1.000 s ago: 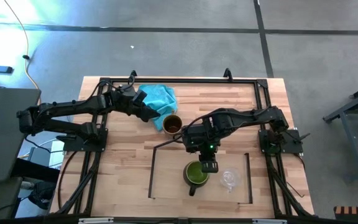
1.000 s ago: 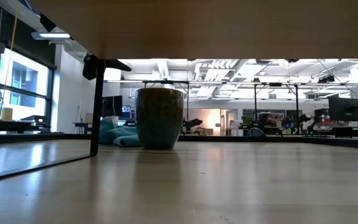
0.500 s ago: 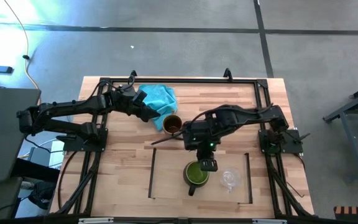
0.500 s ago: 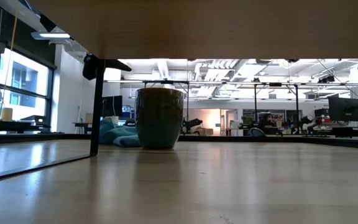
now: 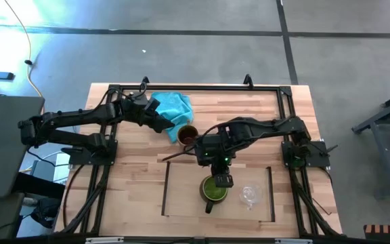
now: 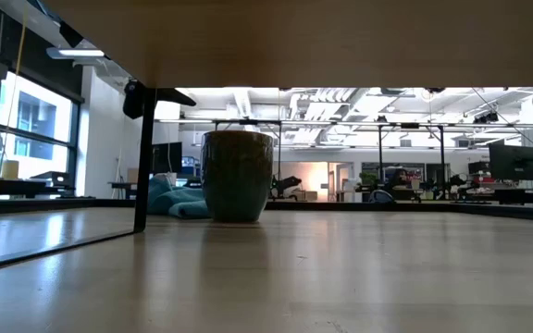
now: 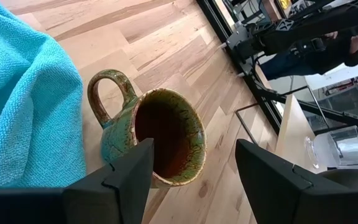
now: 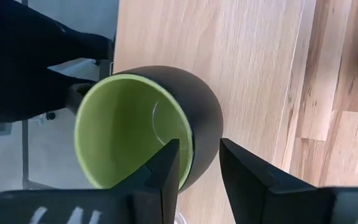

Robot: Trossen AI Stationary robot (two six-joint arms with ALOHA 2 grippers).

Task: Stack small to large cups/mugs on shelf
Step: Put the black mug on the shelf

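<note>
Edged slightly left, right end effector (image 5: 221, 180) straddling green mug (image 5: 214, 189) rim on shelf (image 5: 181, 196), glass cup (image 5: 250, 195) right; left end effector (image 7: 194, 165) part open short of brown mug (image 5: 187, 135).

We see a turquoise cloth (image 5: 172, 107) lying crumpled near the far edge of the wooden table (image 5: 296, 112), toward its far left corner. Around the table lies grey floor (image 5: 202, 54), crossed by dark lines, with a yellow cable (image 5: 24, 34) trailing at the left.
</note>
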